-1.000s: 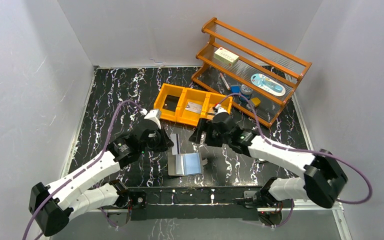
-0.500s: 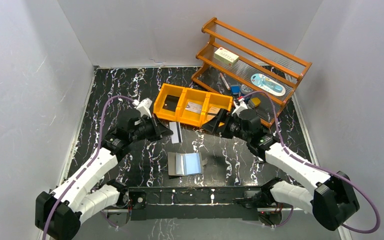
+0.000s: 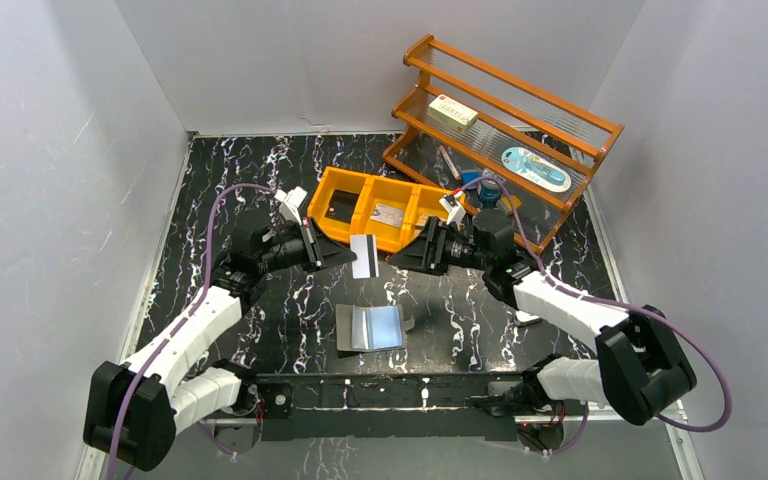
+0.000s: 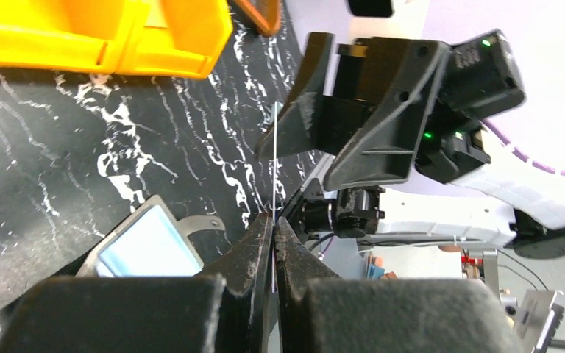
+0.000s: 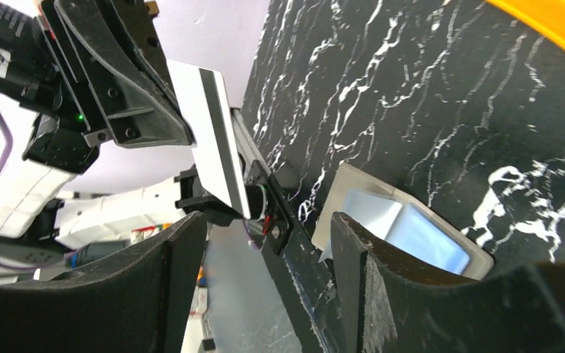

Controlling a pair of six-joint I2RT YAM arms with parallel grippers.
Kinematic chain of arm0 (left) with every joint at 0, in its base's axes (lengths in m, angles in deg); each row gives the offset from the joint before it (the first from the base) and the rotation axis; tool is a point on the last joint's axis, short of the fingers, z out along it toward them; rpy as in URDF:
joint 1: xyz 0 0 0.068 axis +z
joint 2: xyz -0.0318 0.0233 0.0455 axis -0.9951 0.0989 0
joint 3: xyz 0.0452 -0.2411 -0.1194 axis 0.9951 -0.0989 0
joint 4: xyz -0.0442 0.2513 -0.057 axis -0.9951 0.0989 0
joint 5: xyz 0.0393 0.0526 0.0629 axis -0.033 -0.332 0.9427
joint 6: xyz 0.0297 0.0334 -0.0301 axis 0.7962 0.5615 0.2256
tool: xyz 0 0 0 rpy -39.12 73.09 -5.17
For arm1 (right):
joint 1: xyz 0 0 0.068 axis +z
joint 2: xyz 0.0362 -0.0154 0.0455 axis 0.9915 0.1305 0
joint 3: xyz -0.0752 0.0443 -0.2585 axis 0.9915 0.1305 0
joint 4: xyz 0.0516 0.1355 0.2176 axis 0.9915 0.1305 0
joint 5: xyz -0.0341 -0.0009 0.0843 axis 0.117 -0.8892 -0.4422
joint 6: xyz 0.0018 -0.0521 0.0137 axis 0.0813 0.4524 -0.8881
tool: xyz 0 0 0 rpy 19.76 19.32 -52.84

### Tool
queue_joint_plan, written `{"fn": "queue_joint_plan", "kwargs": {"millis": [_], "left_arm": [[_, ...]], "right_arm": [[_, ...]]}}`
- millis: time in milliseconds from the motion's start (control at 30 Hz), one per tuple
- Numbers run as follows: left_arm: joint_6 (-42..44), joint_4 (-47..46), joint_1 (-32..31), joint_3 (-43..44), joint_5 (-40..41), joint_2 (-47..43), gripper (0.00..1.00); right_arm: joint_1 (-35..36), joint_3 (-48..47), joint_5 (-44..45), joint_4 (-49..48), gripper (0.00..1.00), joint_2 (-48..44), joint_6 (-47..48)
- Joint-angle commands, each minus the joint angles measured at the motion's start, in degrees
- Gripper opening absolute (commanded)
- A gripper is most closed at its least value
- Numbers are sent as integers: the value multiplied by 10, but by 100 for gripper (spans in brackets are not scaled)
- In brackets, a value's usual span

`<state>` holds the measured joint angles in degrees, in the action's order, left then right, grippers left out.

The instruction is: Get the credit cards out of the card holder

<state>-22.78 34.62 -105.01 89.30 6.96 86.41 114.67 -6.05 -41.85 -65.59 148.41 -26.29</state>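
At mid-frame of the top view, your left gripper (image 3: 343, 258) is clenched on a white, black-striped card (image 3: 365, 256), facing your right gripper (image 3: 400, 258), its jaws spread. Below them, the card holder (image 3: 370, 327) lies open.

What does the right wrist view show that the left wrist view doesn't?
Only the right wrist view: the flat face of the credit card, white with a dark stripe, seen past the fingers of the right gripper, which is open and not closed on it.
Only the left wrist view: the card edge-on as a thin line, with the left gripper shut on it, and the right gripper seen from the front.
Both: the open card holder on the table, and part of the orange bin.
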Motion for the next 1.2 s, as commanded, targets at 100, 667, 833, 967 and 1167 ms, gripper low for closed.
{"fn": "queue_joint_plan", "kwargs": {"millis": [100,667,833,967,1167], "left_arm": [[-43,-101,4,-9,-85,12,0],[-51,-119,3,-9,-124,12,0],[-28,-76,4,1,-109,6,0],[-1,-28,3,12,-86,1,24],[64,100,3,40,17,-23,66]], "right_arm": [[3,-35,-109,-183,66,55,-78],[23,-58,-164,-288,19,118,-133],[23,-49,-158,-288,4,113,-127],[22,-42,-154,-283,0,109,-125],[23,-76,-104,-120,0,89,-33]]}}
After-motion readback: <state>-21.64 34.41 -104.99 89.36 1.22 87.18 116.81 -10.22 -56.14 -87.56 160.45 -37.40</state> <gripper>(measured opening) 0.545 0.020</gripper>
